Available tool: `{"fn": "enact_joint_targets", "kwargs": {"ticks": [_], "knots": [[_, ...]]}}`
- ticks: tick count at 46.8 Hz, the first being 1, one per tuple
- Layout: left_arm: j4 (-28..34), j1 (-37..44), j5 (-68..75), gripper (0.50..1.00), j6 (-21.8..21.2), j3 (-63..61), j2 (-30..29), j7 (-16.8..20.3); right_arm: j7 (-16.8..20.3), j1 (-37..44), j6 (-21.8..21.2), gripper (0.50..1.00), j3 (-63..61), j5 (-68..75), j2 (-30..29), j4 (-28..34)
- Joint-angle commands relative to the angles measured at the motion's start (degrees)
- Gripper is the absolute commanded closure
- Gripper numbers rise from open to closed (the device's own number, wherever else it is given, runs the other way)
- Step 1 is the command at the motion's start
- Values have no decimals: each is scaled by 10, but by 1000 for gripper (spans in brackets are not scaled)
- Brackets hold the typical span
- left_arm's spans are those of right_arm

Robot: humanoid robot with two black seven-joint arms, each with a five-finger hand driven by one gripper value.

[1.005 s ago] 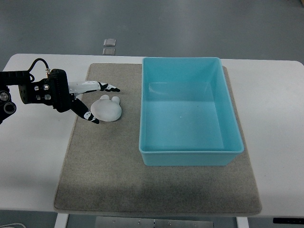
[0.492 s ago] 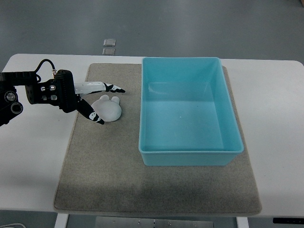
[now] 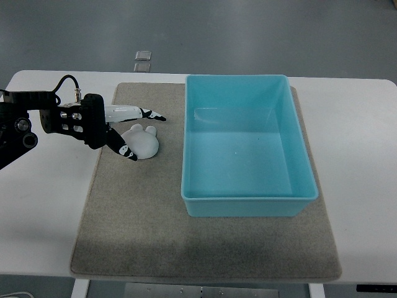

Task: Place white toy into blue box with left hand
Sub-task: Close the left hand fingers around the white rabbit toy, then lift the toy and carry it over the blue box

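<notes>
The white toy (image 3: 142, 141) lies on the grey mat (image 3: 149, 242), well to the left of the blue box (image 3: 248, 198) and level with the box's far half — a rounded lump with two small ear-like bumps on its far side, so what long axis it has runs roughly front to back, ears pointing away from the robot. The left hand (image 3: 124, 127) comes in from the toy's left and sits right up against it: one long finger (image 3: 146, 114) reaches over just beyond the ears, while the thumb (image 3: 124, 151) is at the toy's near-left edge, touching or close to it. The digits are spread apart, bracketing the toy's left side rather than clamped on it; I judge it is not yet held. The toy therefore lies to the right of the palm, between the digits, and the box lies further right along the same line — closing and then carrying rightward over the box's left wall looks like what remains. The right arm is out of view. No brand, label or readable writing shows on toy, box or mat.
</notes>
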State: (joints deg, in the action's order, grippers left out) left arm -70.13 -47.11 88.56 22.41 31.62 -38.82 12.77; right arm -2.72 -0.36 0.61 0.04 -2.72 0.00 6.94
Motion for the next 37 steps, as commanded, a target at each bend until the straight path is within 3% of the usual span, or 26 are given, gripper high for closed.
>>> {"fn": "enact_joint_targets", "kwargs": {"ticks": [1, 5, 11, 14, 24, 37], "knots": [[-1, -1, 14, 578, 1, -2, 0, 1, 0, 0, 0, 564, 0, 0, 0, 0], [-3, -1, 28, 619, 1, -3, 0, 1, 0, 0, 0, 564, 0, 0, 0, 0], [-2, 0, 32, 733, 1, -13, 0, 1, 0, 0, 0, 564, 0, 0, 0, 0], [-2, -1, 32, 816, 1, -16, -1, 1, 0, 0, 0, 564, 0, 0, 0, 0], [0, -12, 38, 990, 1, -15, -4, 1, 0, 1, 0, 564, 0, 0, 0, 0], [-4, -27, 34, 1000, -1, -5, -17, 1, 0, 0, 0, 564, 0, 0, 0, 0]]}}
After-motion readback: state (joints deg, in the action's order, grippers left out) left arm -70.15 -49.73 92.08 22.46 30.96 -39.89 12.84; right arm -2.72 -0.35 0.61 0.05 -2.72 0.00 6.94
